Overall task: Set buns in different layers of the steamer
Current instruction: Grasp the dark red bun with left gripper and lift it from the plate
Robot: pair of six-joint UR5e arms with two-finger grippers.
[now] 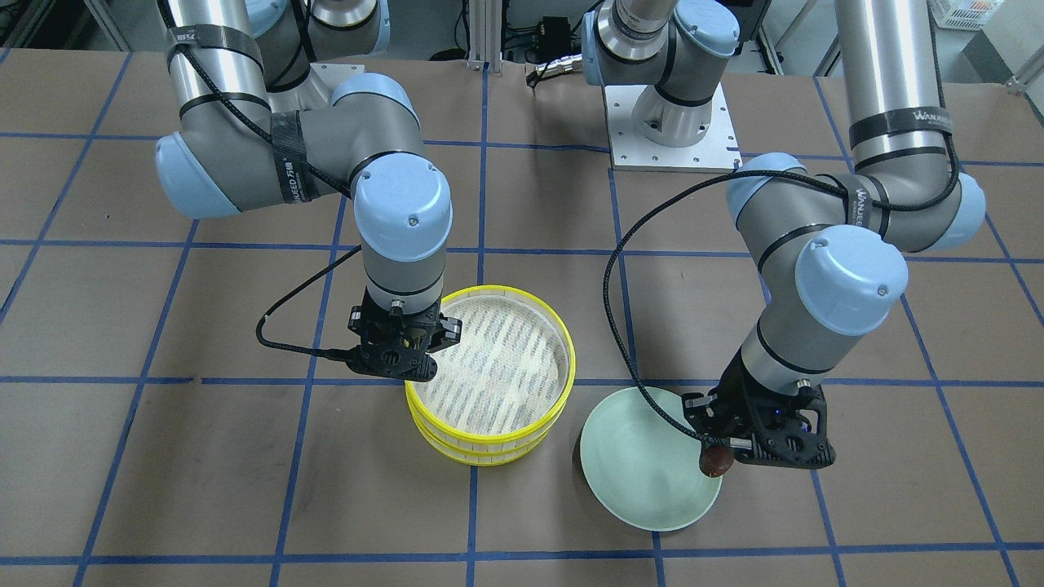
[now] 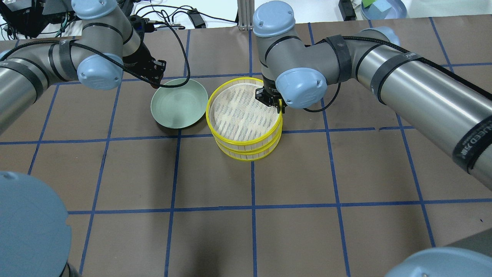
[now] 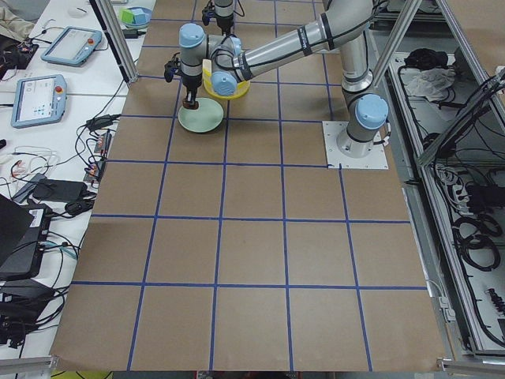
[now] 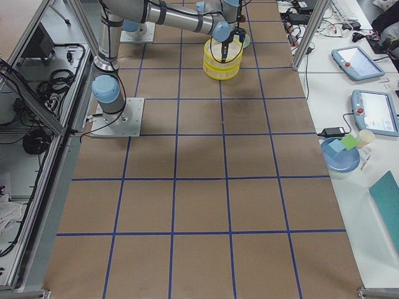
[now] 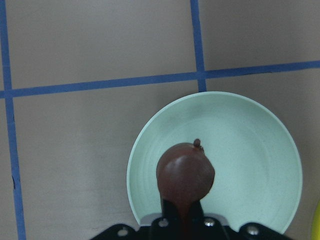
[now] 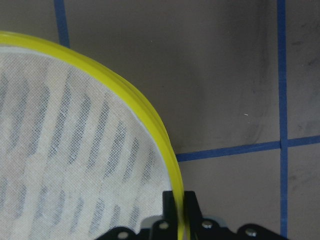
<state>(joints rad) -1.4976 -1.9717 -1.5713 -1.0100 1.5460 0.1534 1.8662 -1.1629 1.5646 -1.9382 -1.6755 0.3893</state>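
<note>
Status, logged from the robot's left across to its right. Left gripper (image 1: 730, 447) hangs on the steamer's (image 2: 246, 152) left side, out past the plate (image 2: 178, 102). Its jaws are clenched on the dark reddish-brown bun (image 5: 185, 172). In the left wrist view you see the bun held over the plate, toward the side away from the steamer. The pale green plate sits just beside the steamer; you cannot tell whether the two rims touch. The steamer stands as a stack of yellow-rimmed trays on the brown, blue-gridded table (image 2: 215, 231). Right gripper (image 6: 179, 202) is at the steamer's right edge. Its jaws pinch the rim of the top layer (image 6: 65, 150), one finger inside the rim and one outside.
</note>
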